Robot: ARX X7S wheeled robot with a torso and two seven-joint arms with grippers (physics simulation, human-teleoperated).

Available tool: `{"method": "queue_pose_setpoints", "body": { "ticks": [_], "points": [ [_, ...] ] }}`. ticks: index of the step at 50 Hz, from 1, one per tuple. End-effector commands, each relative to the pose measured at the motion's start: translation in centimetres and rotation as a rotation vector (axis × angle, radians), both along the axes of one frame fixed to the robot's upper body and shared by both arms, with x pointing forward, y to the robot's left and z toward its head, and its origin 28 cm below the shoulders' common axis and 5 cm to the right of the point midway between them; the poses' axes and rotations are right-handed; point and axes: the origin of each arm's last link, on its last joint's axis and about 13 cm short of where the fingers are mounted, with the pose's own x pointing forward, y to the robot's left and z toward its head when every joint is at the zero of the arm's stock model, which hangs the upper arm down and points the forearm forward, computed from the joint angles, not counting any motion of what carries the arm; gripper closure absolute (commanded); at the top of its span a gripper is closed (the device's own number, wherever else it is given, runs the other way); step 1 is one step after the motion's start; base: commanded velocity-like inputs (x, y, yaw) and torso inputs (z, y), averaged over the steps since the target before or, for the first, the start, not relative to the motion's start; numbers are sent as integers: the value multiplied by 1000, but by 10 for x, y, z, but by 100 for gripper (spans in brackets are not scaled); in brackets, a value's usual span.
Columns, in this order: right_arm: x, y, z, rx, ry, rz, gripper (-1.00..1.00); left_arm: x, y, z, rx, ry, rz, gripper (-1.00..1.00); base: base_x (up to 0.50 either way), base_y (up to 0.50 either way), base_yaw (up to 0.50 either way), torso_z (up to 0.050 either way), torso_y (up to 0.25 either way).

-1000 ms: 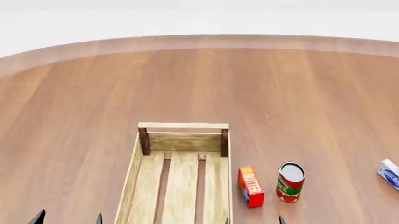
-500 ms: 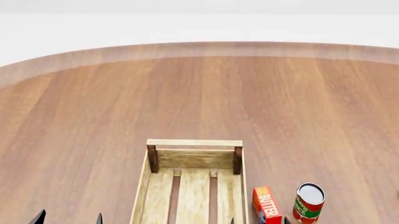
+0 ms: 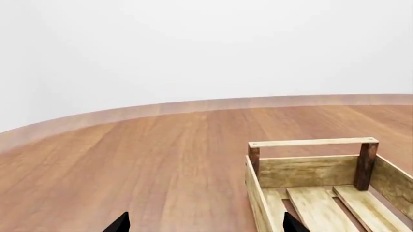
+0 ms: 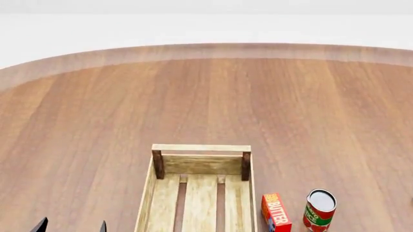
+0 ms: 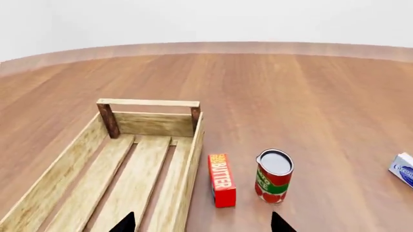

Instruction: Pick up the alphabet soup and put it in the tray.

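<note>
My left gripper (image 3: 202,223): only two dark fingertips show, spread wide apart with nothing between them; it hangs over bare wood beside the crate's left wall.
My right gripper (image 5: 201,223): two dark tips likewise spread wide, holding nothing, above the crate's near right part.
Crate (image 5: 108,145): light slatted wood with darker corner posts, standing on the table (image 4: 206,96); what I see of its floor holds nothing.
Butter box (image 5: 221,180): red, upright, just right of the crate's right wall.
Red-and-green can (image 5: 273,175): upright, pale lid, just right of the butter box.
White-and-blue box (image 5: 403,168): further right, cut by the picture's edge.
Soup can: it is the red-and-green can.
</note>
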Motion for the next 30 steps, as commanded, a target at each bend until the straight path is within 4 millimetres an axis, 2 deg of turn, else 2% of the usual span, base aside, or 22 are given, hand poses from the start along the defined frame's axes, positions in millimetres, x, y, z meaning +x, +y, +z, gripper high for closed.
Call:
{"method": "queue_pose_setpoints", "body": {
  "ticks": [1,9,30],
  "points": [
    [-27,-22,19,-44,53,2,-100,0,-1,0,0,2,-1,-100,0,0,0,0,0],
    [-41,-37,19,-58,64,-48,-100,0,-1,-1,0,2,-1,-100,0,0,0,0,0],
    [-63,-59,19,-65,80,-151,-100,0,-1,-1,1,4,-2,-100,0,0,0,0,0]
  ]
}}
